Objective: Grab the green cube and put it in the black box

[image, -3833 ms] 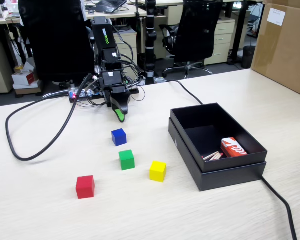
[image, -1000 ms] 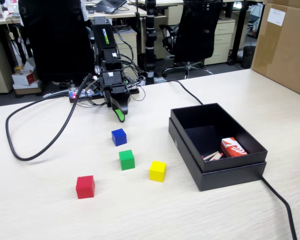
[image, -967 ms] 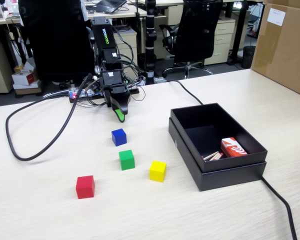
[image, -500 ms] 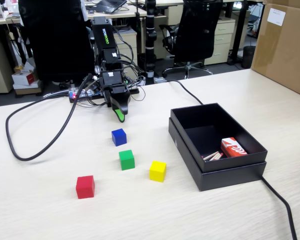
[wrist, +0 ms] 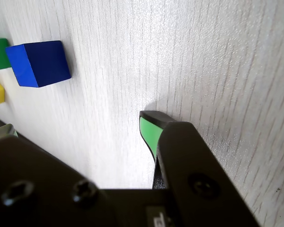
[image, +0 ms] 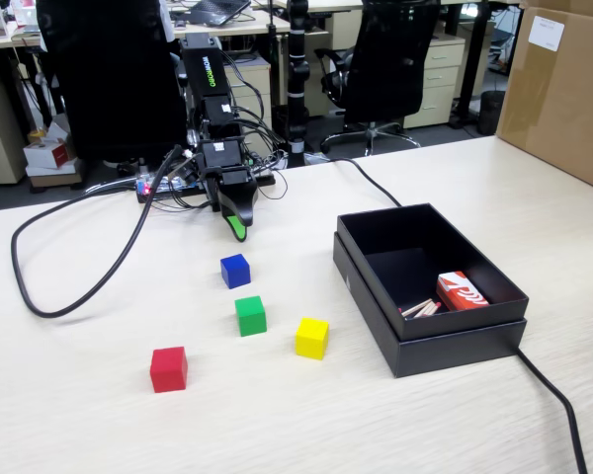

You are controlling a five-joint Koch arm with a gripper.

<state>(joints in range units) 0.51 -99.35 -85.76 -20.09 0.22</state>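
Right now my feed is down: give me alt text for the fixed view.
The gripper hangs at the table's far side, above the blue cube. Green cube, yellow cube and red cube sit nearer; the open black box lies right.

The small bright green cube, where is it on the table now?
In the fixed view the small bright green cube sits near the table's middle, just in front of the blue cube and left of the yellow cube, apart from both.

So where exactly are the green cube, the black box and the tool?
green cube (image: 250, 315), fixed view, on its front face.
black box (image: 455, 344), fixed view, on its near outer wall.
tool (image: 237, 228), fixed view, on the green tip.
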